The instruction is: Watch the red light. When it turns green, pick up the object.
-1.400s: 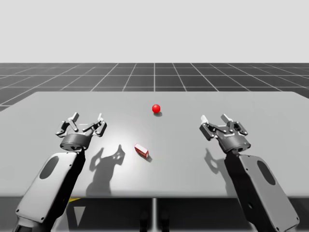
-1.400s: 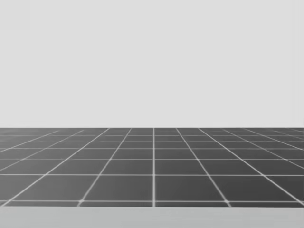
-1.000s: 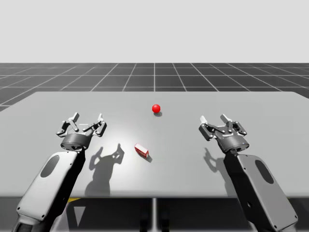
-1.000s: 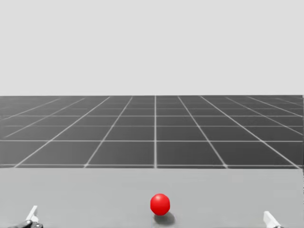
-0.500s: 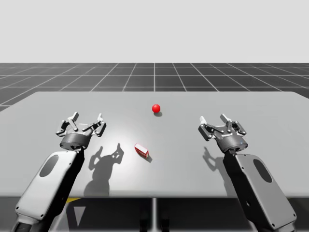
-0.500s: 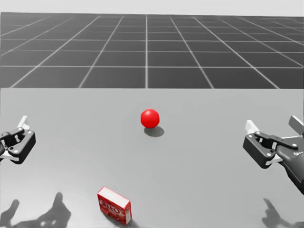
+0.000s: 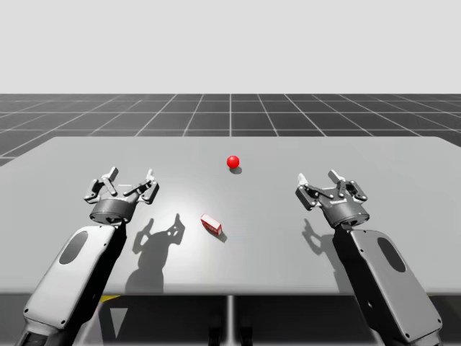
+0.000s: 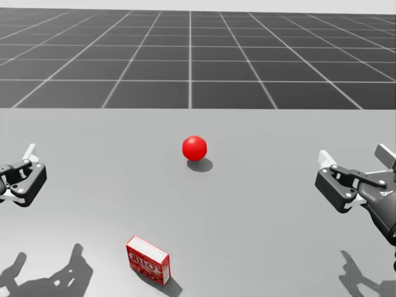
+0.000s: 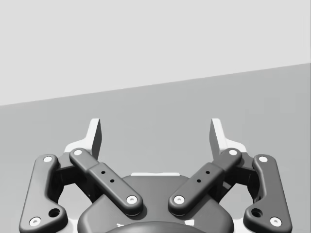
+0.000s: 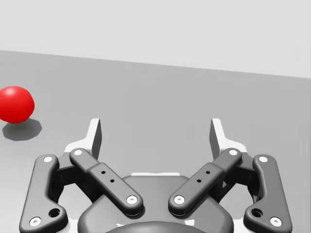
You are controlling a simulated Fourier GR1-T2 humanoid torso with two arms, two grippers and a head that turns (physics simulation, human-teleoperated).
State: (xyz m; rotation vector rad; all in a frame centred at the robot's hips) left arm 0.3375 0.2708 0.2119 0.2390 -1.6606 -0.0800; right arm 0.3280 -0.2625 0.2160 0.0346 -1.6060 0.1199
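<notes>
A red ball light (image 7: 233, 162) (image 8: 194, 148) glows red at the table's middle back. A small red and white box (image 7: 211, 225) (image 8: 148, 260) lies nearer me, a little left of centre. My left gripper (image 7: 130, 180) (image 9: 155, 138) hovers open over the left side of the table, well left of the box, nothing between its fingers. My right gripper (image 7: 318, 178) (image 10: 155, 138) hovers open over the right side; in its wrist view the red light (image 10: 16, 104) sits ahead and off to one side. In the head view my right gripper (image 8: 356, 166) shows open beside the table's right part.
The grey table (image 7: 374, 166) bears nothing else. Its front edge runs beneath my forearms. Dark gridded floor (image 7: 230, 115) lies beyond the far edge.
My head has turned downward, bringing the light, the box and both grippers into its view. The arms have barely moved. The light stays red.
</notes>
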